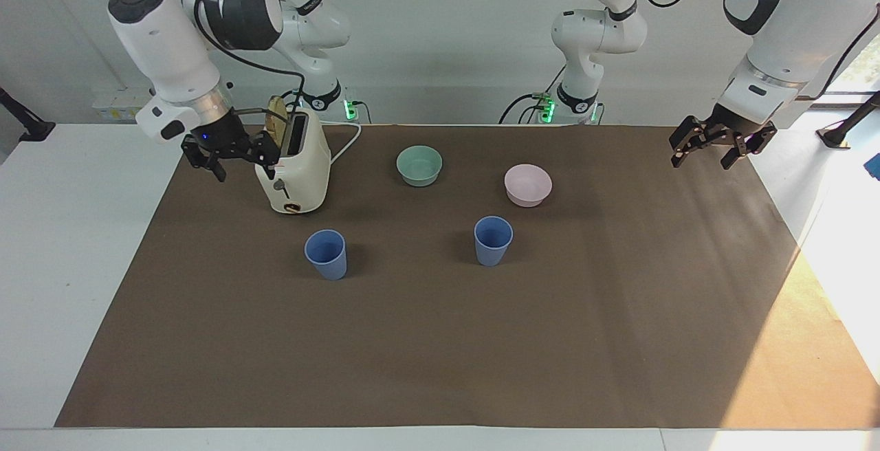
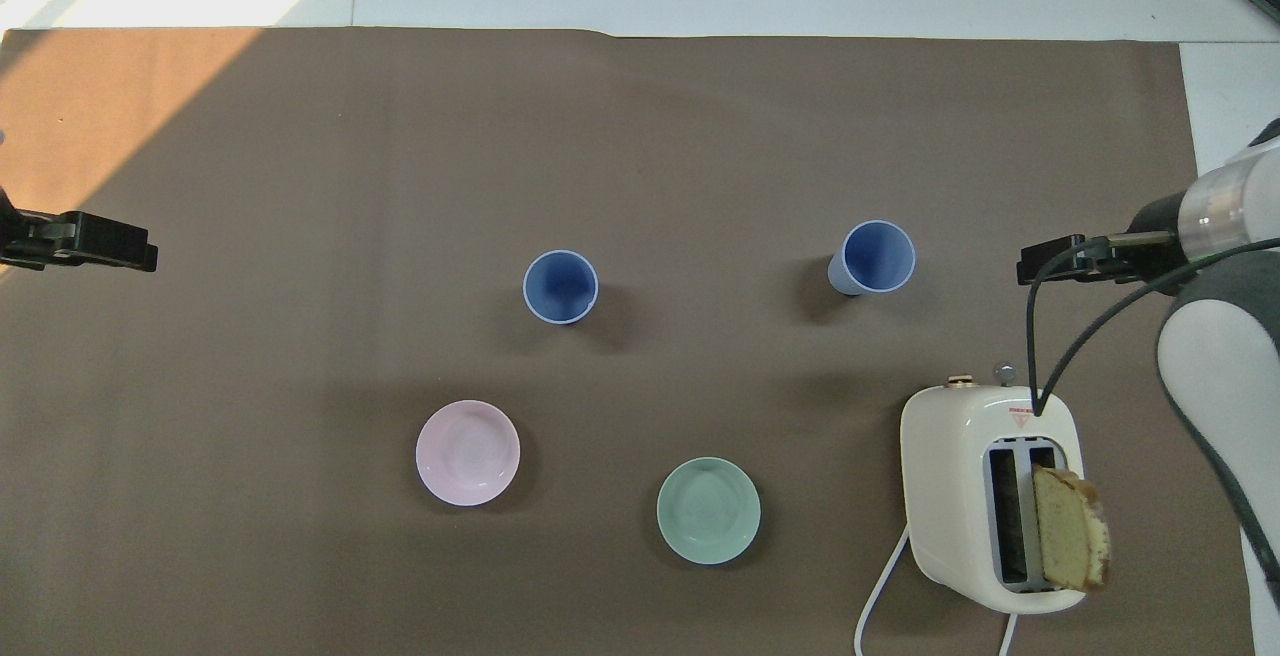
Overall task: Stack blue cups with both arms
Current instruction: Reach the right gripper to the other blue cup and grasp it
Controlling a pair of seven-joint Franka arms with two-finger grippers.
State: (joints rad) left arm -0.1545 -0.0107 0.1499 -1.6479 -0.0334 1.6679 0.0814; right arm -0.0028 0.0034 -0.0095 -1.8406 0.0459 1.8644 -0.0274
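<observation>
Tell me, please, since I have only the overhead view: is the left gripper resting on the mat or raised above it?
Observer: The left gripper hangs in the air, clear of the mat, at the left arm's end of the table.
Operator: Is it carrying anything?
Observer: No, it is open and empty.
Operator: And the right gripper?
Observer: The right gripper is also raised, open and empty, higher than the top of the toaster. The blue cup by the toaster and the other blue cup stand on the mat, untouched.
</observation>
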